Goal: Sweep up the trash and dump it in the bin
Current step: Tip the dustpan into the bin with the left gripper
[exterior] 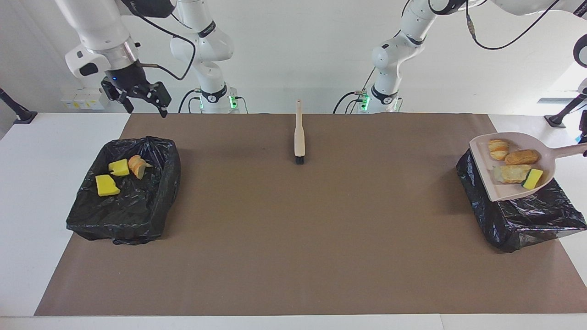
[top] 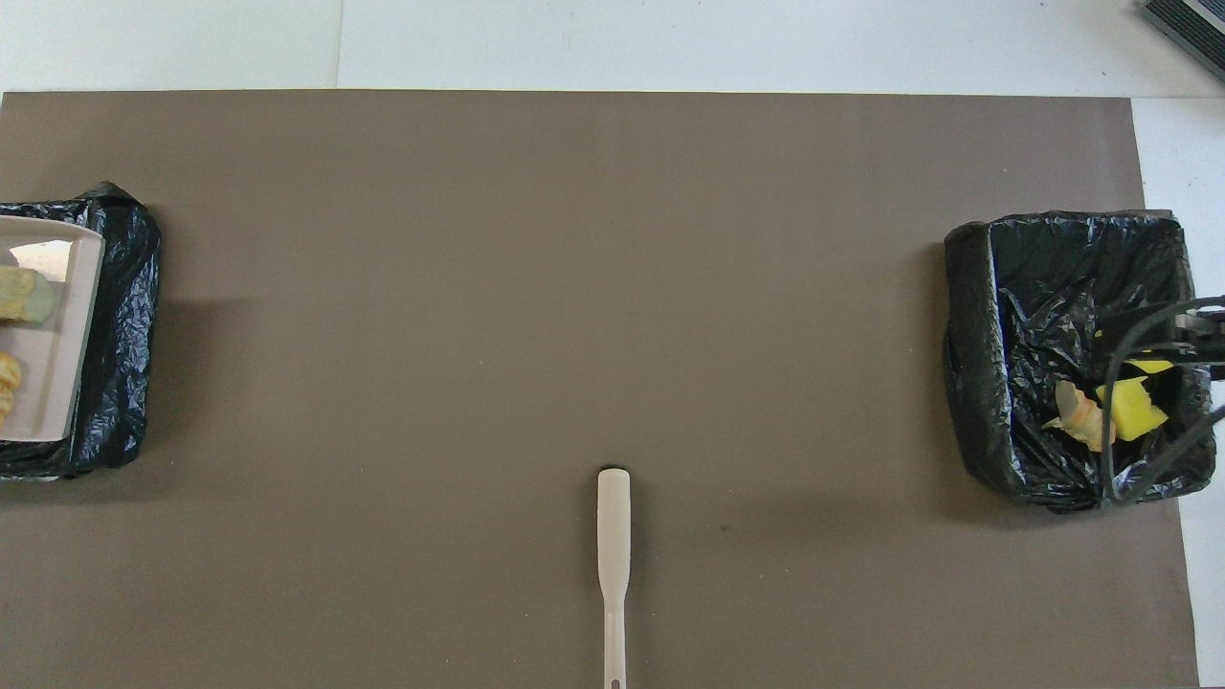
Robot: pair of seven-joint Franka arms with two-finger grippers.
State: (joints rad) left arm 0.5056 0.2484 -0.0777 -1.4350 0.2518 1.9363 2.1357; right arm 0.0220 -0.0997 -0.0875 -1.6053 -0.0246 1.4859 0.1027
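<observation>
The beige dustpan hangs tilted over the black-lined bin at the left arm's end. It carries trash: three tan bread-like lumps and a green-backed yellow sponge piece. Its handle runs to the view's edge, where only a sliver of my left gripper shows, shut on it. The overhead view catches the dustpan at its edge over that bin. My right gripper hangs open and empty, high over the table's edge by the other bin.
The bin at the right arm's end holds two yellow sponge pieces and a bread-like lump. A beige brush lies on the brown mat midway between the bins, toward the robots.
</observation>
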